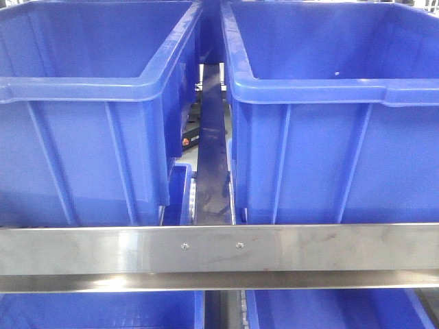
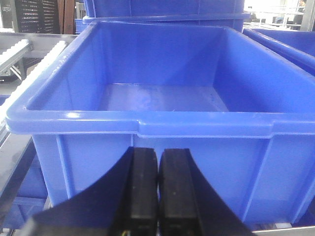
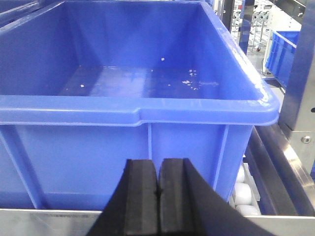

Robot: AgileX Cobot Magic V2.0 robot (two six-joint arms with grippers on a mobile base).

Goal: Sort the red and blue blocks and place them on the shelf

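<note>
The red and blue blocks are out of view in every frame. The shelf shows its silver front rail (image 1: 219,248) with two screws, carrying two large blue bins (image 1: 89,116) (image 1: 336,116). My left gripper (image 2: 158,157) is shut, pads together with nothing between them, facing the front wall of an empty blue bin (image 2: 157,93). In the right wrist view my right gripper (image 3: 158,167) is likewise shut on nothing, in front of another empty blue bin (image 3: 133,78) whose floor carries white specks. Neither gripper appears in the front view.
A narrow gap (image 1: 212,157) with roller track runs between the two upper bins. More blue bins (image 1: 96,310) sit on the level below the rail. White rollers (image 3: 244,192) and a steel upright (image 3: 301,83) stand right of the right bin.
</note>
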